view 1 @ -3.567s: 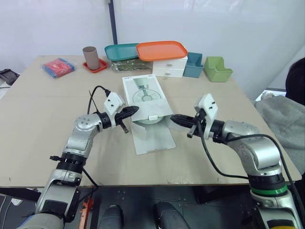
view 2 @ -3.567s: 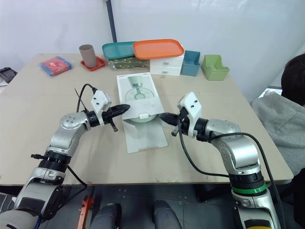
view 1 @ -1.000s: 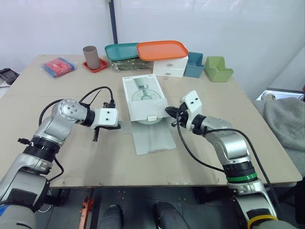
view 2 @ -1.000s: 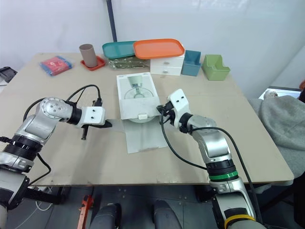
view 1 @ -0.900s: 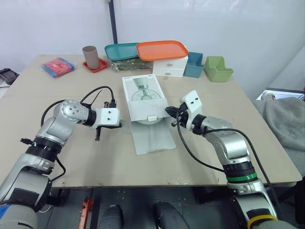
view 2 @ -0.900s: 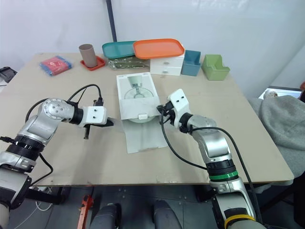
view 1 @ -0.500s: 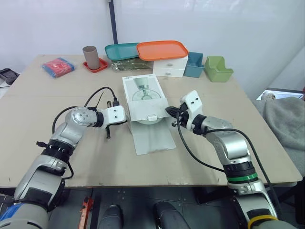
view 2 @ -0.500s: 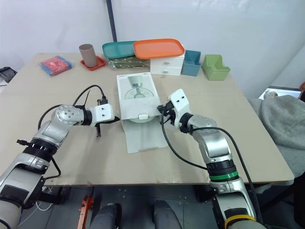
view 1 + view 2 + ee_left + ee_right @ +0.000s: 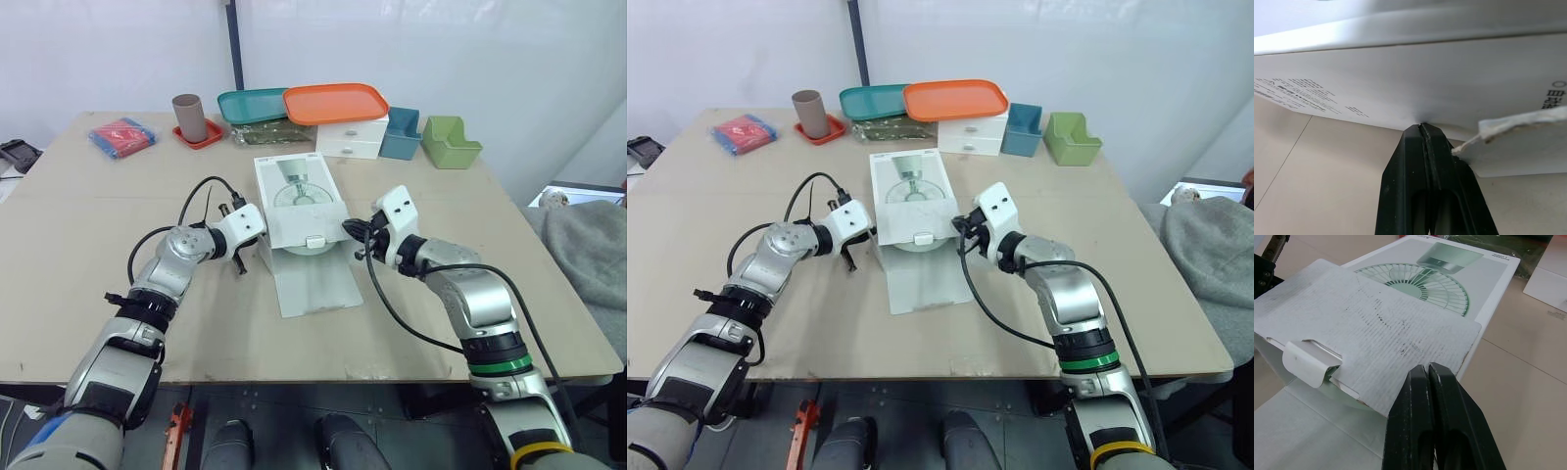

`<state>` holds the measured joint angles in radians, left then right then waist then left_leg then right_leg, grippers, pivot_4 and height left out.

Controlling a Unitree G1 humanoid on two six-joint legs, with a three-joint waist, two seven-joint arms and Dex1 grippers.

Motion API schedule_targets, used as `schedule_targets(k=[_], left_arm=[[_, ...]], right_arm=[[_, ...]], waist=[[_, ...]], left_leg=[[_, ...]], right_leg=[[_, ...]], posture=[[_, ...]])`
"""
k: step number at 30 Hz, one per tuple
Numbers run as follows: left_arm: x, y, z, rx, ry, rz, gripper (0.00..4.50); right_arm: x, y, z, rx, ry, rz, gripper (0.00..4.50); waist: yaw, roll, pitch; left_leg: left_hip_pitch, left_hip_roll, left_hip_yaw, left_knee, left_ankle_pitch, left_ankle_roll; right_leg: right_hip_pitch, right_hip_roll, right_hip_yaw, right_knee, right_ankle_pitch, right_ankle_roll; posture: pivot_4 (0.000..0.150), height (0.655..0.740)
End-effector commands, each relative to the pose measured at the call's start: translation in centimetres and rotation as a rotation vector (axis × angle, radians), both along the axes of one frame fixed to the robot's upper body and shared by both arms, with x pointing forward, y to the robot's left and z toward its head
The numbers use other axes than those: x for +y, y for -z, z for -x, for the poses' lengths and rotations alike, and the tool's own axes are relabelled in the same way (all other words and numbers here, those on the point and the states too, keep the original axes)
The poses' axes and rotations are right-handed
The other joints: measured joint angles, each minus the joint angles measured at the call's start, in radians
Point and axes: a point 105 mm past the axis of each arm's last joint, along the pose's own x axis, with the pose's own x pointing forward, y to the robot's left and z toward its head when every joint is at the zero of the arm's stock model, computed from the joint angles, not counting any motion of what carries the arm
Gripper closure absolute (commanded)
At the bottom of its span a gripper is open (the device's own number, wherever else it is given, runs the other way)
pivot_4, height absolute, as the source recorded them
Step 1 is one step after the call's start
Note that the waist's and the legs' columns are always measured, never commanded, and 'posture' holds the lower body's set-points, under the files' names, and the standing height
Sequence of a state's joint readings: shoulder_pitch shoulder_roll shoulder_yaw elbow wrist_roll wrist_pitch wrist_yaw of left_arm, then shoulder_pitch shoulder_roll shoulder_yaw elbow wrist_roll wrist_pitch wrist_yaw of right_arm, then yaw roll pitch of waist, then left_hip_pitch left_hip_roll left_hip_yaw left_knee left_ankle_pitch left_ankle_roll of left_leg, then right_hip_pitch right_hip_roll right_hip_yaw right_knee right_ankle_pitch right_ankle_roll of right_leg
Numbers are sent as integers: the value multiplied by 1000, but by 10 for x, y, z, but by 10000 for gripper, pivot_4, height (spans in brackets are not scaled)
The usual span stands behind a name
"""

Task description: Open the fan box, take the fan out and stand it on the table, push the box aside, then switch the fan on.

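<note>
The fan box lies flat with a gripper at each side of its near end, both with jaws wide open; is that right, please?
Not quite: both jaws are shut, as the wrist views show. The fan box does lie flat, with the left gripper and right gripper at either side of its near end.

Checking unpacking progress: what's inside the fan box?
At the open near end of the fan box, a pale green rounded edge of the fan shows under the top flap. The rest is hidden by the box top.
</note>
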<state>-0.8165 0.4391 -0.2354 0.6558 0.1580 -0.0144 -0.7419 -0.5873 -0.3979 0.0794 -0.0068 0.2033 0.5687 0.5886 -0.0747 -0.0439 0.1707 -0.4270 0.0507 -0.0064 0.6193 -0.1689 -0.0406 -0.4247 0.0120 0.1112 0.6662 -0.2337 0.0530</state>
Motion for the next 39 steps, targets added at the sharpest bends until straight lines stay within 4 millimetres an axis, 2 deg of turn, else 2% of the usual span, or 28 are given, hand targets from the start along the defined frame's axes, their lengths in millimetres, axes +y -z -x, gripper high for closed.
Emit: schedule_targets(k=[1,5,8,13,17,21,23,25,28,32,39], left_arm=[[-7,-18,-1,-58,21,37,45000],[-2,-22,-1,-79,10,26,45000],[2,-40,1,-125,-3,52,45000],[21,-75,16,-179,-45,58,45000],[25,-91,24,-212,-62,73,45000],[11,-114,35,-227,-18,157,45000],[-9,-131,50,-191,77,272,45000],[-24,-137,65,-143,166,331,45000],[-36,-132,75,-82,222,342,45000],[-50,-99,86,52,263,325,45000],[-62,-60,113,246,328,323,45000]], right_arm=[[-1,10,3,33,-4,25,44185],[-1,9,2,33,-5,25,44185],[0,8,1,29,-7,24,44185],[-6,-7,-3,-8,15,8,44185],[-9,-13,-5,-24,23,9,44185],[-11,-17,-7,-32,28,13,44185],[-12,-19,-7,-37,28,15,44185],[-12,-21,-7,-42,29,16,44185],[-14,-25,-8,-55,38,14,44185],[-21,-33,-5,-70,50,17,44185],[-40,-38,-12,-81,116,29,44185]], waist=[[0,0,0],[0,0,0],[0,0,0],[-2,0,0],[-1,0,0],[0,0,0],[0,0,0],[0,0,0],[-1,0,0],[-2,1,0],[-3,2,1]], left_leg=[[0,0,0,0,0,0],[0,0,0,0,0,0],[0,0,0,0,0,0],[0,0,0,0,0,0],[0,0,0,0,0,0],[0,0,0,0,0,0],[-1,0,0,0,0,0],[-1,0,0,0,0,0],[-2,0,0,0,0,0],[-1,0,0,0,0,0],[-1,0,0,0,0,0]], right_leg=[[0,0,0,0,0,0],[0,0,0,0,0,0],[0,0,0,0,0,0],[0,0,0,0,0,0],[0,0,0,0,0,0],[0,0,0,0,0,0],[0,0,0,0,0,0],[-1,0,0,-1,0,0],[-1,0,0,-1,-1,1],[-1,0,0,0,-1,0],[-1,0,0,0,-1,0]], posture=[[1500,7400],[1500,7400],[1500,7400],[1500,7400],[1500,7400],[1500,7400],[1500,7400],[1500,7400],[1500,7400],[1500,7400],[1500,7400]])
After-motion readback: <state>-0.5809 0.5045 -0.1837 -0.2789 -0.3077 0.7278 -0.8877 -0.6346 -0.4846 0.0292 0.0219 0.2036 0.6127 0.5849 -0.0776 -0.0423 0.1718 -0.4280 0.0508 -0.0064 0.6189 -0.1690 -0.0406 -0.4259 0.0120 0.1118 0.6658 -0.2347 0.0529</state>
